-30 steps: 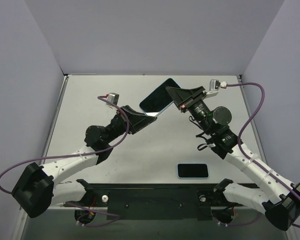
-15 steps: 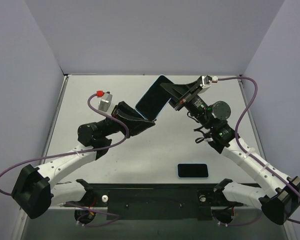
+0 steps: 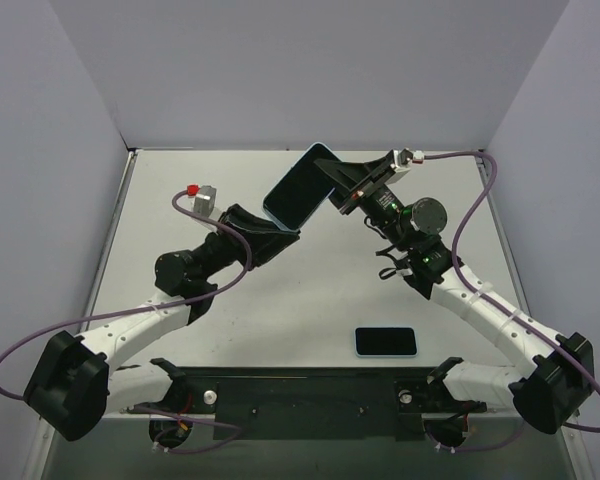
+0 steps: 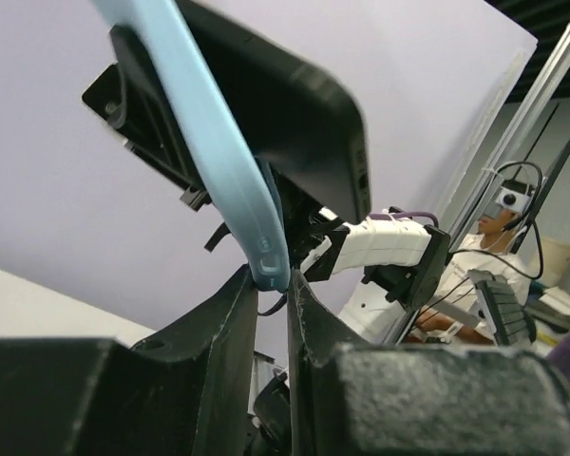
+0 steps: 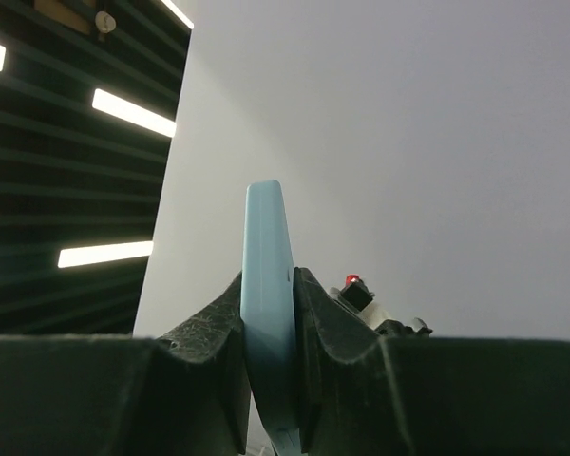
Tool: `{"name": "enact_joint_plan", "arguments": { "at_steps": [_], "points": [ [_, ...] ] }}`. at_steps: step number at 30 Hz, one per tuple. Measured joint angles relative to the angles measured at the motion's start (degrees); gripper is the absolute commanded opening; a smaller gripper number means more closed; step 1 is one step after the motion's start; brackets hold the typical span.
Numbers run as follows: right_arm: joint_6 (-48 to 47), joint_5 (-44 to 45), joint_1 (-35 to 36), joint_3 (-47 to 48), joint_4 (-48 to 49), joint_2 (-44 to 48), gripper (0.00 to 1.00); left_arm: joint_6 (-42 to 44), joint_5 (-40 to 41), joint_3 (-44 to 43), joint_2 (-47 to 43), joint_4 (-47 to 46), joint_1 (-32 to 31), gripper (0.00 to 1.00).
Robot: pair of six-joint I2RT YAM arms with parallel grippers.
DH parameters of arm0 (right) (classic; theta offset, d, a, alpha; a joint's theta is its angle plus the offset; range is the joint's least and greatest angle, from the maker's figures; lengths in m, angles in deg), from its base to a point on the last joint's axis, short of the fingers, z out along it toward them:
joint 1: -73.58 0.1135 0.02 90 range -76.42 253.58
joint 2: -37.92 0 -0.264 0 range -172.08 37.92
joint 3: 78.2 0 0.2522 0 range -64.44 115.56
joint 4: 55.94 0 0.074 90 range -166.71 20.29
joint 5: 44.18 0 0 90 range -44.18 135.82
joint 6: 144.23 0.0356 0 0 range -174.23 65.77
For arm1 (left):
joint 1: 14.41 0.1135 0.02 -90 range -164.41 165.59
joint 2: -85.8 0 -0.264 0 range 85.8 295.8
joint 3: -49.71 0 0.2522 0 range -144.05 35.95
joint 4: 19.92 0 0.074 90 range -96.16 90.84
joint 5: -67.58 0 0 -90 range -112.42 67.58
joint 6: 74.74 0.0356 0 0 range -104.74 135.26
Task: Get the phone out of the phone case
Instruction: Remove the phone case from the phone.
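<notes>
The left gripper [image 4: 271, 285] is closed on one corner of a smooth light-blue rubbery phone case [image 4: 218, 142]; the opposite edge is clamped by the right gripper [image 5: 269, 285]. A flat glossy black phone [image 3: 298, 187] is seen framed by its rim, held aloft between both claws

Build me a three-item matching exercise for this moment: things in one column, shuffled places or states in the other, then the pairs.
Things
1. far black-screened phone in a light blue case
2. near black-screened phone with a light blue rim
3. purple cable on the right arm

States
A. lies flat on the pale grey table, untouched
B. loops from wrist to arm base
C. raised, jaws of both arms shut on its edges

Pairs: 1-C, 2-A, 3-B
</notes>
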Motion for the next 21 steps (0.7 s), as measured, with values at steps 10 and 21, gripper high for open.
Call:
{"name": "enact_joint_plan", "arguments": {
  "at_steps": [10,21],
  "points": [
    [0.0,1.0,-0.8,-0.7,5.5,-2.4,0.0,-12.8,5.3,0.6,-0.4,4.9,0.0,0.16],
    [-7.2,-5.5,-7.7,-3.1,-2.2,3.2,0.0,-1.7,1.5,1.2,-11.9,32.0,-0.2,0.78]
  ]
}}
